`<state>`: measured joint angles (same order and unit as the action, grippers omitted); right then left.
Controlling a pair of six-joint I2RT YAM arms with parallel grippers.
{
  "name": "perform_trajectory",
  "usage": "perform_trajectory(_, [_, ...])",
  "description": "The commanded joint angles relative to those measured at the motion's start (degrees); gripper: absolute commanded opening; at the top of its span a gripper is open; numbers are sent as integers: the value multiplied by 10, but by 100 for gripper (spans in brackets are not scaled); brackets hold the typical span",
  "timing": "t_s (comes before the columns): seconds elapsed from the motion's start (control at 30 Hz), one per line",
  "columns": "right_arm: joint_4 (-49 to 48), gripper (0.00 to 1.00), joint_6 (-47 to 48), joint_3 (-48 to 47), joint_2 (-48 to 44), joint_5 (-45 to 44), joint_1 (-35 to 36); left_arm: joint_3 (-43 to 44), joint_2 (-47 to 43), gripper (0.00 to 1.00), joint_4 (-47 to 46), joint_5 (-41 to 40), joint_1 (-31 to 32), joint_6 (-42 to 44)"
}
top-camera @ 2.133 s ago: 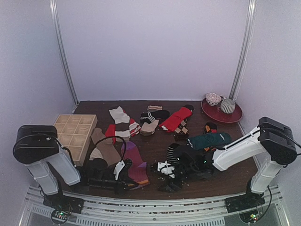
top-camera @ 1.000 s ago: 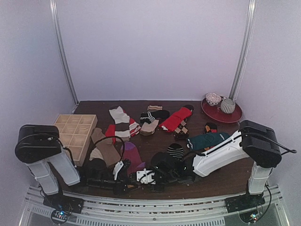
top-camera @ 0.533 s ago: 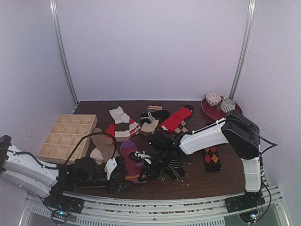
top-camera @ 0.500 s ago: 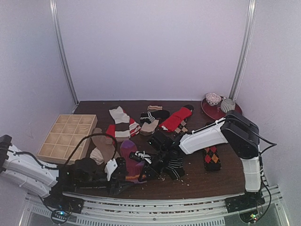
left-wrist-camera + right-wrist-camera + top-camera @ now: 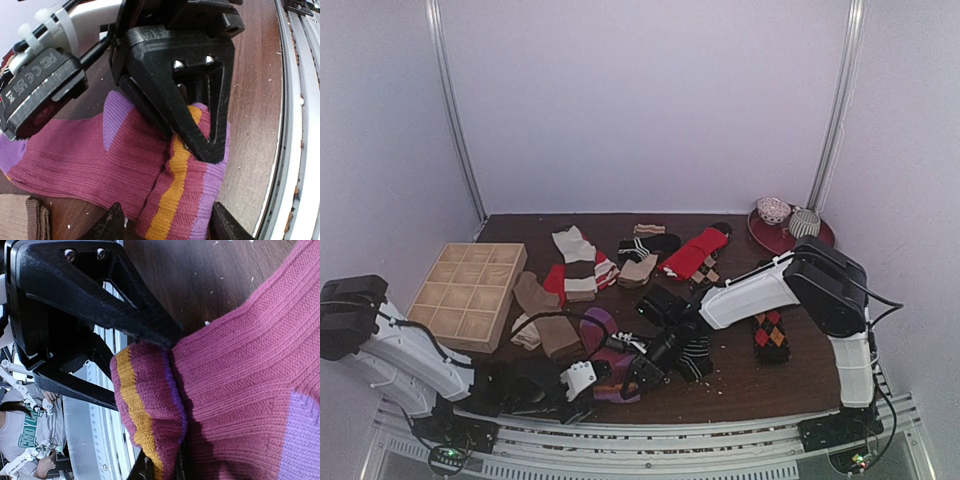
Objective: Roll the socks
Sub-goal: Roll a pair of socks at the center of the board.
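- You were at the opening of the rolling step on a single sock. The magenta sock point(image 5: 75, 160) lay on the table point(image 5: 790, 385) near the front edge, left of centre, with its orange-banded end doubled back over the body.
- The right gripper point(image 5: 161, 466) was closed to a narrow gap on that doubled end. Its wrist view showed the fabric pinched between its fingers.
- The left gripper point(image 5: 167, 225) stood wide and held nothing. Its fingertips sat to either side of the same orange-banded fold, just beside the right gripper.
- Judged from the fold, no more than a first turn had been made and no firm roll had formed. The other socks point(image 5: 640, 255) lay flat or in loose heaps across the middle and back of the table.
- The next move likely called for you to close the left gripper on the fold. With the turn secured that way, the right gripper could let go and take a new hold further along.
- You had to mind clearance. Both sets of fingers crowded one small patch of fabric, so a contact or a slipped fold looked possible.
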<state>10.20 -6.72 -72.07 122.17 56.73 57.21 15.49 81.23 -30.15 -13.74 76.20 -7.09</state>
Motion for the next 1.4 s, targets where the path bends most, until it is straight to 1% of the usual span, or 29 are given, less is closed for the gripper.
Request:
perform_trajectory(0.0, [113,7,-4,28,56,-65,6,11,7,57,-43,-12,2,31])
perform_trajectory(0.23, [108,7,-8,26,65,-64,5,8,28,51,-60,15,4,27])
perform_trajectory(0.3, [108,8,-10,26,66,-68,6,10,40,44,-68,26,4,28])
perform_trajectory(0.37, [106,9,-11,26,65,-69,6,16,52,32,-67,31,4,25])
perform_trajectory(0.5, [92,11,-19,29,61,-73,6,20,72,15,-71,43,4,14])
perform_trajectory(0.53, [90,12,-19,29,60,-75,6,18,74,9,-74,46,4,8])
perform_trajectory(0.57, [85,13,-18,30,58,-75,5,16,74,0,-75,48,4,1])
perform_trajectory(0.6, [80,15,-17,32,54,-81,5,13,73,0,-74,47,4,-8])
perform_trajectory(0.7, [42,32,-17,47,20,-97,6,5,64,0,-53,29,4,-56])
perform_trajectory(0.77, [-3,37,-17,73,-21,-120,5,10,60,0,-12,22,2,-100])
perform_trajectory(0.83, [-84,40,-8,116,-87,-161,5,19,58,0,42,37,-2,-149])
perform_trajectory(0.87, [-108,43,-4,144,-109,-176,6,20,57,0,53,48,-5,-161])
perform_trajectory(0.9, [-154,48,6,175,-144,-202,7,19,55,0,65,65,-8,-181])
perform_trajectory(0.93, [-216,51,29,210,-190,-228,10,16,52,0,68,81,-13,-205])
perform_trajectory(0.97, [-260,53,56,245,-226,-277,17,10,50,0,70,96,-18,-221])
perform_trajectory(1.03, [-340,60,124,322,-280,-348,42,-1,47,0,70,132,-34,-249])
perform_trajectory(1.17, [-454,63,240,390,-335,-435,85,-17,42,0,73,182,-49,-284])
perform_trajectory(1.23, [-485,65,298,404,-336,-442,103,-21,42,0,76,199,-54,-292])
perform_trajectory(1.37, [-475,65,370,371,-286,-460,124,-23,50,0,76,215,-60,-297])
